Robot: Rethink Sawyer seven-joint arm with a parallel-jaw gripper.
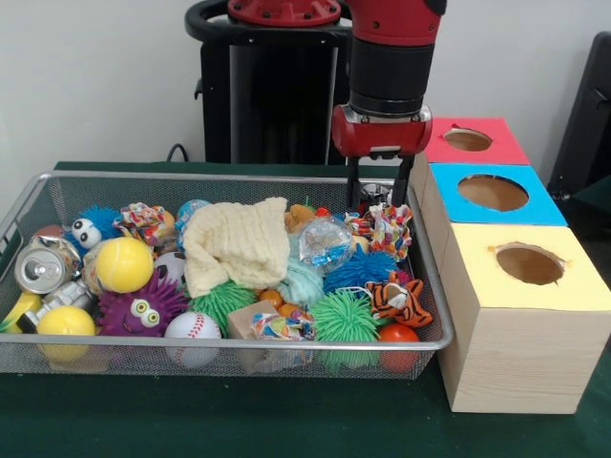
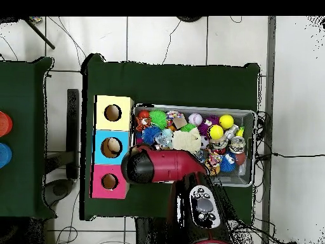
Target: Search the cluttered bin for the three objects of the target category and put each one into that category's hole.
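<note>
Your claw [image 1: 380, 196] hangs at the bin's [image 1: 229, 357] back corner, the one nearest the boxes, with its two fingers [image 1: 354, 194] spread and their tips down among the toys. Nothing is visibly gripped between them, though the clutter hides the tips. Just in front of the tips lie a patterned cloth toy [image 1: 389, 227] and a clear crinkly ball [image 1: 325, 242]; you cannot yet tell which, if either, it is going for.

Which category is the target is not shown. The three boxes stand in a row against the bin's side on the worktop [image 1: 286, 420]: yellow box [image 1: 520, 305] nearest the camera, blue box [image 1: 492, 196] in the middle, red box [image 1: 473, 140] at the back. From the front all three holes look empty. From overhead the blue box's hole [image 2: 112, 147] shows something pale inside, but you cannot be sure it is a dropped object.

The bin is crowded: a cream cloth [image 1: 237, 246], a yellow ball [image 1: 124, 264], a baseball [image 1: 192, 329], a purple spiky toy [image 1: 143, 307], a tiger toy [image 1: 399, 301], a can [image 1: 43, 267]. Judge the task early: at most one item posted, probably none, with searching and all or most drops left.
</note>
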